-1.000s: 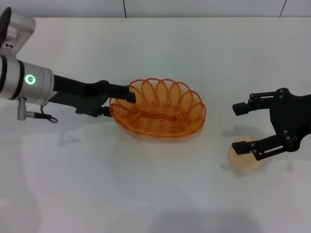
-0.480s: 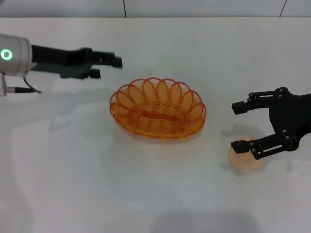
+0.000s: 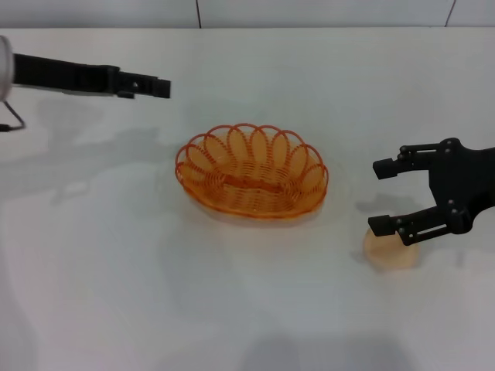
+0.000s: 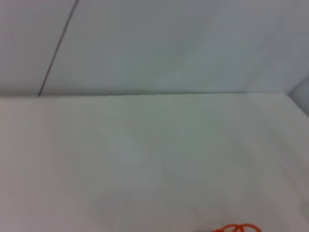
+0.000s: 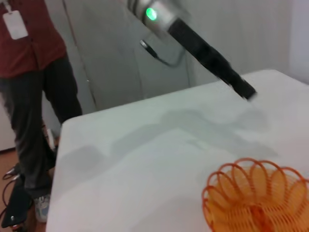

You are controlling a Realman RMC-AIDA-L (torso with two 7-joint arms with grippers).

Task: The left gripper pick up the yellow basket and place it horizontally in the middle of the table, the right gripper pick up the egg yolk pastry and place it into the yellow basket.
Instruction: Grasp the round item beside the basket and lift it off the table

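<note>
The yellow basket (image 3: 251,182) lies lengthwise across the middle of the white table (image 3: 232,309), with nothing in it. It also shows in the right wrist view (image 5: 256,203), and a sliver of its rim in the left wrist view (image 4: 236,228). My left gripper (image 3: 158,86) hangs well clear of the basket, off to its far left, and is seen from across the table too (image 5: 244,89). My right gripper (image 3: 384,197) is open just right of the basket. Its nearer finger overlaps the top of the egg yolk pastry (image 3: 392,253), which rests on the table.
A person in a red shirt (image 5: 29,72) stands beyond the table's far corner in the right wrist view. The table's back edge meets a grey wall (image 3: 309,11).
My left gripper has let go of the basket and drawn back up and to the left. The basket stays put. My right gripper has shifted slightly over the pastry.
</note>
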